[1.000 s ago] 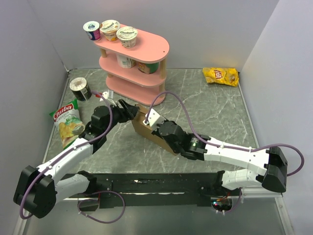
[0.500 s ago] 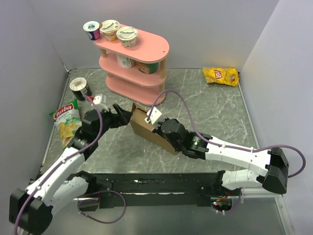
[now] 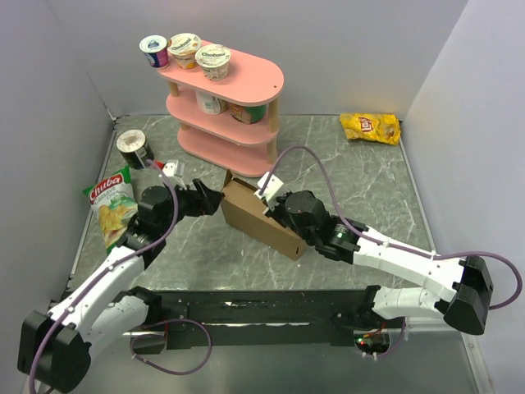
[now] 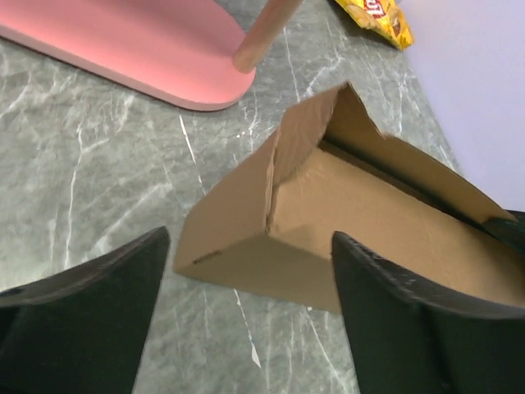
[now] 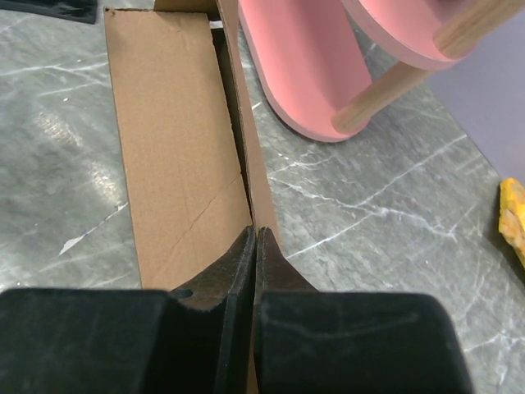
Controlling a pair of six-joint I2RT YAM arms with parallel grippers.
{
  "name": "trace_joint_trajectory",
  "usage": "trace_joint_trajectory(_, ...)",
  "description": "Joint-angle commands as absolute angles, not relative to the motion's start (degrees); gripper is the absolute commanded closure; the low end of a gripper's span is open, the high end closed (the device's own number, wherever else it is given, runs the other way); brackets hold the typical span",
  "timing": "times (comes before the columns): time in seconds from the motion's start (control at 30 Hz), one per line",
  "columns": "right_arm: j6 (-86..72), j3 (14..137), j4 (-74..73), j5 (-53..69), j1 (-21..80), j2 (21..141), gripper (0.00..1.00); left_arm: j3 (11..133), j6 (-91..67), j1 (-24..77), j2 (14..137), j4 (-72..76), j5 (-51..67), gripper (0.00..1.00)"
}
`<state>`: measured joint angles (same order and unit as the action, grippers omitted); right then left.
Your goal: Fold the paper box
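Observation:
The paper box, brown cardboard and partly folded with walls standing, lies mid-table in front of the shelf. My right gripper is shut on the box's far long wall; in the right wrist view the fingers pinch that wall's edge, with the box's top panel to their left. My left gripper is open and empty just left of the box's end. In the left wrist view its gripper frames the box's near corner without touching it.
A pink three-tier shelf with yogurt cups stands just behind the box. A green chips bag and a dark can lie at the left. A yellow chips bag lies at the back right.
My left gripper drew back a little from the box's left end, open. My right arm shifted right and back, keeping its grip and turning the box slightly.

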<state>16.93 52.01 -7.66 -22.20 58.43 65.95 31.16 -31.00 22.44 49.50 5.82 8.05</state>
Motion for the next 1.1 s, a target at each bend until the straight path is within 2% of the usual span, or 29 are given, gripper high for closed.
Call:
trace_joint_trajectory(0.0, 16.26, 49.66, -11.78, -16.44, 56.78, 64.34, 1.0, 36.2, -25.85, 22.06, 53.33, 14.06, 11.6, 0.22)
trace_joint_trajectory(0.1, 16.44, 49.31, -11.87, -15.38, 55.99, 63.72, 1.0, 39.81, -22.86, 22.06, 56.42, 12.84, 11.78, 0.29)
trace_joint_trajectory(0.27, 16.35, 48.87, -11.78, -14.68, 55.46, 63.2, 1.0, 42.01, -21.89, 22.06, 59.32, 14.5, 13.71, 0.35)
trace_joint_trajectory(0.4, 16.35, 48.34, -11.52, -14.33, 55.11, 63.02, 1.0, 43.24, -21.1, 22.06, 61.26, 13.97, 14.58, 0.46)
trace_joint_trajectory(0.47, 16.44, 48.25, -11.6, -14.24, 54.85, 63.02, 1.0, 43.59, -21.09, 22.06, 61.7, 13.97, 14.94, 0.47)
trace_joint_trajectory(0.53, 16.35, 48.08, -11.43, -14.06, 54.76, 62.84, 1.0, 43.59, -21.09, 22.06, 61.79, 14.32, 15.21, 0.53)
trace_joint_trajectory(1.07, 16.17, 48.08, -11.43, -13.1, 54.67, 63.46, 1.0, 45.09, -20.65, 22.85, 66.0, 15.73, 17.14, 0.58)
